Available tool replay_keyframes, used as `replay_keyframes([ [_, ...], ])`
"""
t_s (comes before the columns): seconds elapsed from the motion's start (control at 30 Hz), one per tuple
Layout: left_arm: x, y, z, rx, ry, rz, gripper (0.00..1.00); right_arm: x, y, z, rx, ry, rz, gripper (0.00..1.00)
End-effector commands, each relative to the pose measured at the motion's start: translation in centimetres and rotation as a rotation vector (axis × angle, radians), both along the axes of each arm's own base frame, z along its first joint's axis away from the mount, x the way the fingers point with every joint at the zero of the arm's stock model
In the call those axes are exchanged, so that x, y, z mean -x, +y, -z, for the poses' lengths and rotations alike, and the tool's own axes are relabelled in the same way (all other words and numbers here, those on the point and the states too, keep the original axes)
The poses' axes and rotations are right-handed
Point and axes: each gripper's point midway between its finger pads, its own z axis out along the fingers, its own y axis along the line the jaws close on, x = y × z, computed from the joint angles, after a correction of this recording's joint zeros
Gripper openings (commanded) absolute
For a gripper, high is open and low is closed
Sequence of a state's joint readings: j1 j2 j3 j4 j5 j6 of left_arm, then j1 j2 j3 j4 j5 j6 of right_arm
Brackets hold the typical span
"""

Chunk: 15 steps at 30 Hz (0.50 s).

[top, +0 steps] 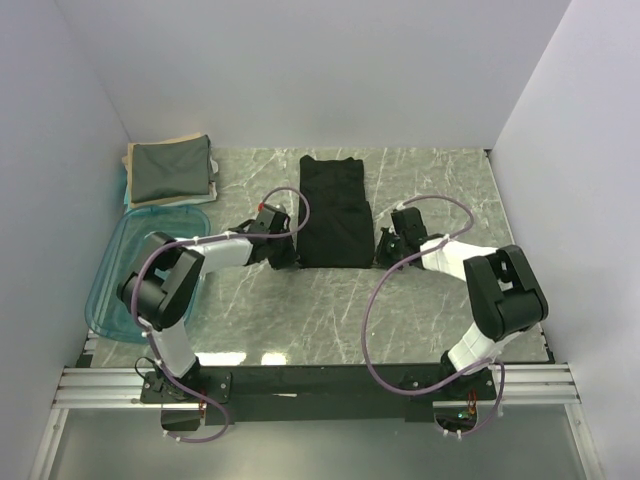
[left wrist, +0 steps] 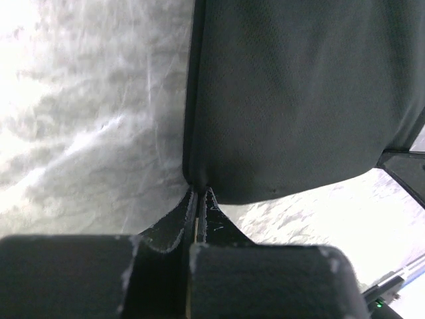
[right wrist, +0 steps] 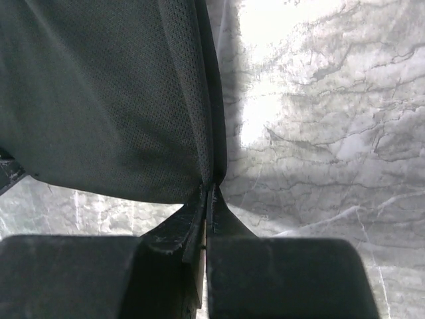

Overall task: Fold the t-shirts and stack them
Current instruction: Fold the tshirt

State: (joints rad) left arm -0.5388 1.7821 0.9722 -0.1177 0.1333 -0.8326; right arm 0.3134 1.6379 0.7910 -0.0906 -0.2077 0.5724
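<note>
Far off to the left of the black t-shirt [top: 335, 210] sits the blue tub [top: 105, 290], and beyond it, level with the shirt's far end, the folded stack: a grey-green shirt [top: 170, 170] on a beige one [top: 133, 155]. On to the shirt itself, lying in the middle of the marble table [top: 440, 190] as a long narrow strip, its long axis running straight away from the arm bases. The left gripper [top: 290, 262] is at the shirt's near left corner, jaws clamped on the cloth. The right gripper [top: 381, 258] mirrors it at the near right corner, also pinched tight on fabric. Neither arm is nearer: each owns its corner, and the whole length of cloth stretches away from the fingertips. That looks like the setup for dragging the whole shirt along the long axis toward the arm bases. The overhead view gives the strip's full length and the symmetry but hides the pinch. The left wrist view shows its fingers [left wrist: 179, 219] meeting right at the corner's edge, and the right wrist view shows its fingers [right wrist: 182, 222] biting where the mesh weave bunches.
</note>
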Motion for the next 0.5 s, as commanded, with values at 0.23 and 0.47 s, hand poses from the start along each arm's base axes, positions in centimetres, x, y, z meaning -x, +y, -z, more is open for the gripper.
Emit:
replay_keyframes([
  [0.23,7.9,1.7,0.8,-0.149,0.015,-0.026,0.01,7.7,-2.0,0.4,0.073,0.049,-0.037,0.00],
  [0.47,15.2,2.0,-1.5,-0.152,0.005,-0.025,0.01,14.3,-3.2,-1.3,0.101,0.044,-0.009,0.00],
])
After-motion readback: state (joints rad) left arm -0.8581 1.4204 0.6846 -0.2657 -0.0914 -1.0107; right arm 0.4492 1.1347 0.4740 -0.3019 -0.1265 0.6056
